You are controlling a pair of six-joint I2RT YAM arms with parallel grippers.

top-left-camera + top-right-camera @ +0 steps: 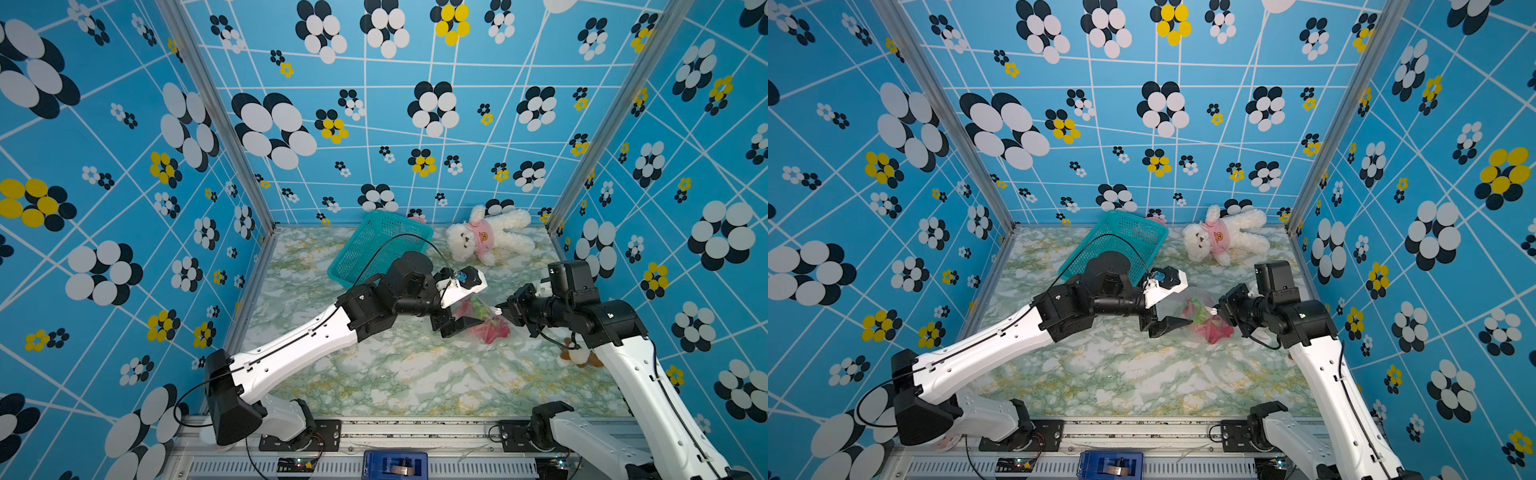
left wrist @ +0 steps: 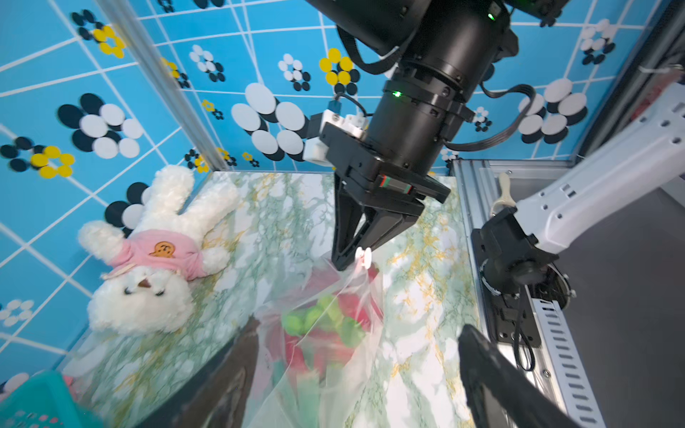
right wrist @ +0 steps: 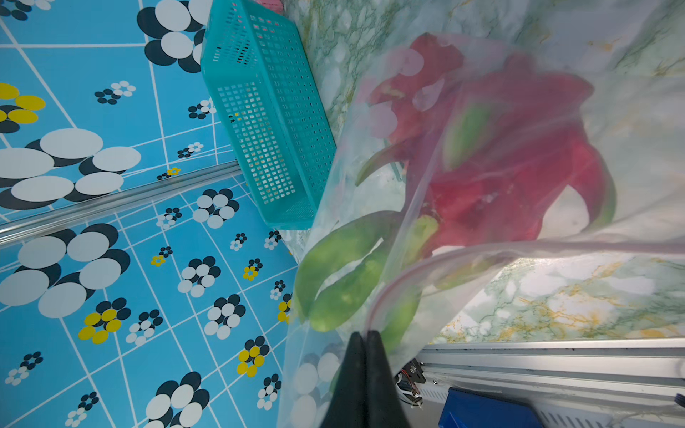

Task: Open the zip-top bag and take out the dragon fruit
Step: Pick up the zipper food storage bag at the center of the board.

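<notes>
Zip-top bag [image 1: 478,320] sits on the marble table [image 1: 395,374], right of centre and about midway between the near and far edges, directly between the two grippers. Its clear film is crumpled, and the red dragon fruit [image 1: 494,330] with green scales shows inside it in both top views.

The right gripper [image 1: 500,309] comes in from the right with its jaws pressed together on the bag's zip edge. In the right wrist view the pale pink zip strip [image 3: 393,289] runs straight into the closed tips, and the fruit [image 3: 511,159] lies just beyond them inside the bag. In the left wrist view the small white slider [image 2: 363,257] sits right at those tips, and the film slopes down from there to the table.

The left gripper [image 1: 463,313] reaches in from the left with its jaws spread wide. The bag's left end lies between them. In the left wrist view one finger [image 2: 237,370] shows darkly beside the film, and the other finger [image 2: 493,389] stands clear of the bag. Whether either finger touches the film cannot be told.

A teal basket [image 1: 374,249] lies tilted on the far left of the bag, and a white teddy bear [image 1: 486,235] in a pink shirt lies along the far edge.
</notes>
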